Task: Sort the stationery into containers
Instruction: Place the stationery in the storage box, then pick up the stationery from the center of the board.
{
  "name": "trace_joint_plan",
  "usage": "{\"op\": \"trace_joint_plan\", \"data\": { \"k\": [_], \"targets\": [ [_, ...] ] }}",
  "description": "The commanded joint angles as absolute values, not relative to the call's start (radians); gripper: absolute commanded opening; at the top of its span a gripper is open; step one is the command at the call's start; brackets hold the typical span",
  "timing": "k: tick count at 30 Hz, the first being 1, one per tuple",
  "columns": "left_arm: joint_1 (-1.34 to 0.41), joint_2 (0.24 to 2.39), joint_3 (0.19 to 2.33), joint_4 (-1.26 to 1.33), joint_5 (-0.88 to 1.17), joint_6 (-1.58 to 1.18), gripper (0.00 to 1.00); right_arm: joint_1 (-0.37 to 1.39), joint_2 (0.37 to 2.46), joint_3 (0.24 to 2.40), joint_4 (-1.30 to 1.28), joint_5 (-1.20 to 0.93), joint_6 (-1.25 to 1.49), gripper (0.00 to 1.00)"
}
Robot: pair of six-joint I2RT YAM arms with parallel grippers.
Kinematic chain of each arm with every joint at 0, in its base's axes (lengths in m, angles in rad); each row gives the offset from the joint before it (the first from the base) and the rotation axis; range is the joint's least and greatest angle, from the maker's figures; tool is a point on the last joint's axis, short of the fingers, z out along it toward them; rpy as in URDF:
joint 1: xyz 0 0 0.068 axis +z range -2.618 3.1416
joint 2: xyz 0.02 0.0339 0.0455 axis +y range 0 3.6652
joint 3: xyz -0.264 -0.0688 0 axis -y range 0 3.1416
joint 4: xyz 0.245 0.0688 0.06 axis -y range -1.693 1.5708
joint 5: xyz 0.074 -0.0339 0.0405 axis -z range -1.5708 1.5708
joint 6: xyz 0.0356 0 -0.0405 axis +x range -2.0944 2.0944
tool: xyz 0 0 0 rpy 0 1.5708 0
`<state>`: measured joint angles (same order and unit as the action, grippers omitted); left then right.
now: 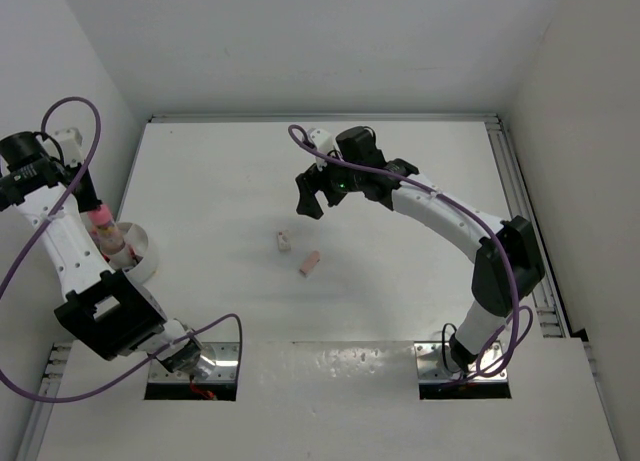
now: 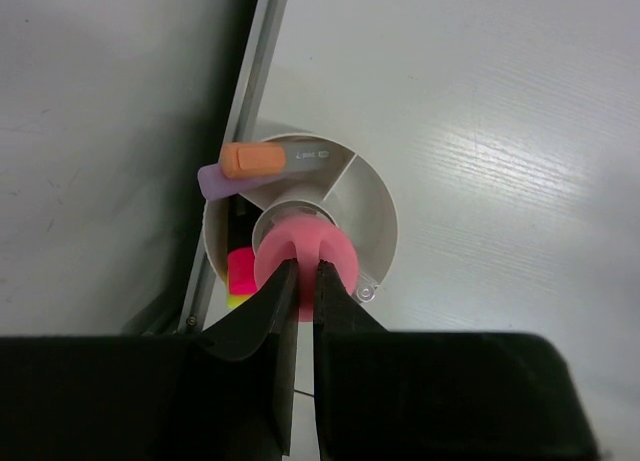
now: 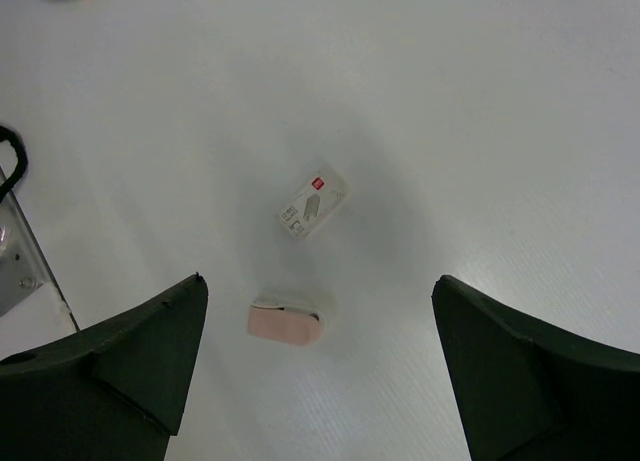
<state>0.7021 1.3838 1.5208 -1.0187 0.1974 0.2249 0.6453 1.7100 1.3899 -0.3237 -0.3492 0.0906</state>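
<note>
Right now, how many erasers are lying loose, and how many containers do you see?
Loose erasers: 2 (pink eraser, whitish eraser)
Containers: 1 (white tub)
Total: 3
Pens and markers in the tub are partly hidden, so they are not counted.

Tub [image 1: 146, 253] sat at L edge of desk [image 1: 400, 281], beside L arm. Bottle [image 2: 300, 243] was at tub's middle, w/ L gripper [image 2: 304, 277] above it, jaws pinched on bottle's pink top. Marker [image 2: 265, 161] lay across tub's far rim. Highlighters [image 2: 238, 273] stood inside tub next to bottle. Mid-desk, two erasers lay just apart: back eraser [image 1: 284, 242] to the L, front eraser [image 1: 310, 263] to the R. R gripper [image 1: 320, 199] hung behind them, jaws wide.
</note>
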Motion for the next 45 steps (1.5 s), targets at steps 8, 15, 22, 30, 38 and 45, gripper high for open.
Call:
{"op": "trace_joint_plan", "data": {
  "k": [8,15,22,30,38,45],
  "targets": [
    [0.747,1.275,1.399,-0.901,0.276,0.221,0.0,0.635,1.68,1.368,-0.314,-0.414,0.049,0.89],
    [0.77,1.275,1.338,-0.891,0.334,0.204,0.0,0.621,1.686,1.35,-0.328,-0.448,0.017,0.86],
    [0.77,1.296,1.335,-0.905,0.364,0.206,0.22,0.606,1.749,1.416,-0.455,-0.506,-0.121,0.83],
    [0.776,1.298,1.35,-0.922,0.445,0.21,0.37,0.592,1.778,1.422,-0.503,-0.522,-0.164,0.78],
    [0.729,1.309,1.485,-0.988,0.588,0.313,0.46,0.6,1.822,1.431,-0.446,-0.494,-0.13,0.64],
    [0.308,1.266,1.47,-0.904,0.474,0.247,0.49,0.595,1.83,1.41,-0.408,-0.422,0.033,0.67]
  ]
}}
